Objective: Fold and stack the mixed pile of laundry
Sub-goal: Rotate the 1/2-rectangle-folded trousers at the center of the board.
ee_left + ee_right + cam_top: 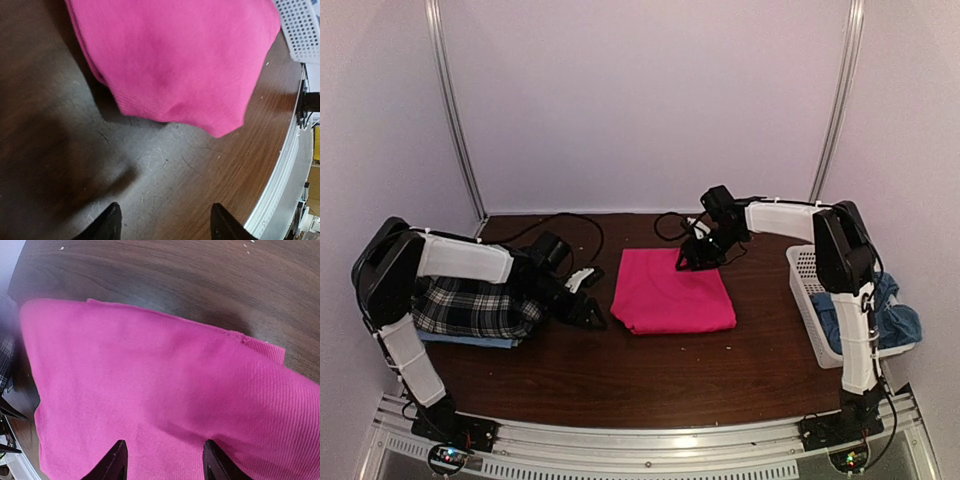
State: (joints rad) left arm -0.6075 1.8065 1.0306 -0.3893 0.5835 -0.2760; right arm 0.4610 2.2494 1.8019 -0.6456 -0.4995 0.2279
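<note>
The hot-pink trousers lie folded into a flat square at the table's middle; they also show at the top of the left wrist view and fill the right wrist view. My right gripper is open over their far right corner, jaws apart just above the cloth. My left gripper is open and empty over bare wood just left of the trousers. The folded black-and-white plaid shirt rests on a light blue shirt at the left. A duller blue cloth lies in the basket.
A white plastic lattice basket stands at the right edge of the table, also in the left wrist view. Black cables loop from my arms above the dark wooden table. A metal rail runs along the near edge.
</note>
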